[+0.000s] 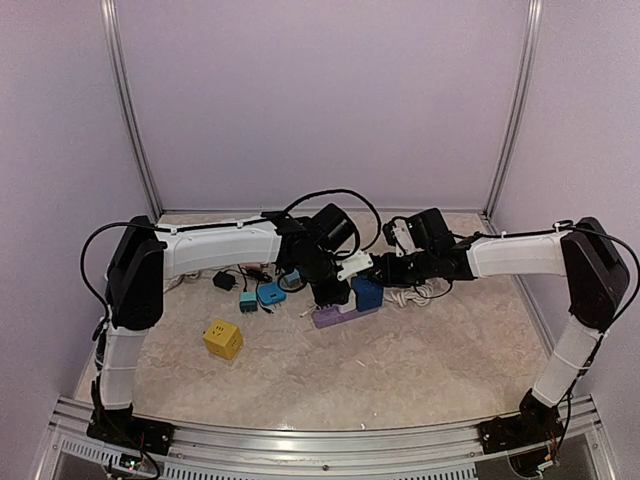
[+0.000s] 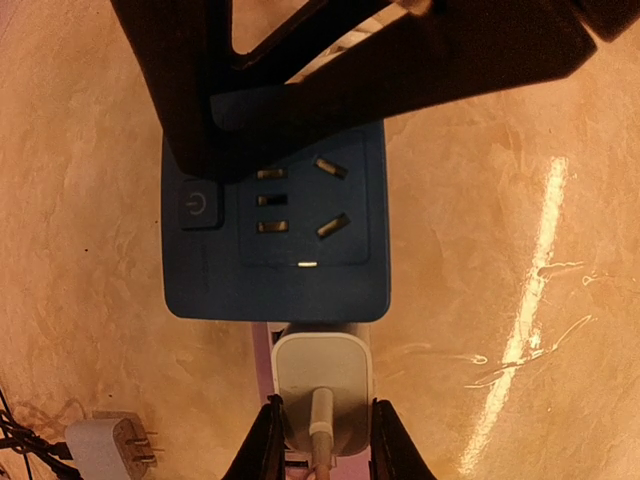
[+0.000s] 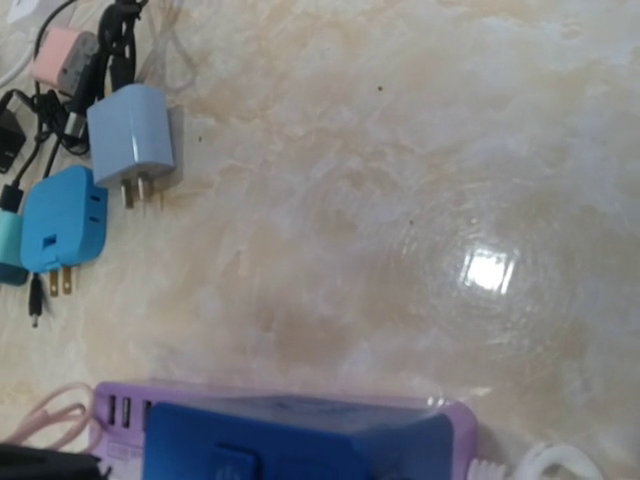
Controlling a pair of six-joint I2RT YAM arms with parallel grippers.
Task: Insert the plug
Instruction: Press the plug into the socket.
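The white plug (image 2: 322, 375), its cable trailing toward the camera, sits between the fingers of my left gripper (image 2: 325, 408), which is shut on it. It hangs over the purple power strip (image 1: 335, 316), just beside a blue socket block (image 2: 275, 240) that stands on the strip. Whether the prongs are in the strip cannot be told. My right gripper (image 1: 372, 282) reaches in from the right. Its black fingers (image 2: 190, 120) clamp the far end of the blue block (image 3: 300, 445). Only the tip of one shows in the right wrist view.
Left of the strip lie a yellow cube socket (image 1: 222, 339), a blue plug (image 3: 65, 220), a light blue charger (image 3: 133, 140), a pink adapter (image 3: 62, 57) and black cables. A white pronged plug (image 2: 105, 442) lies near the left gripper. A white cord (image 1: 410, 295) coils right of the strip.
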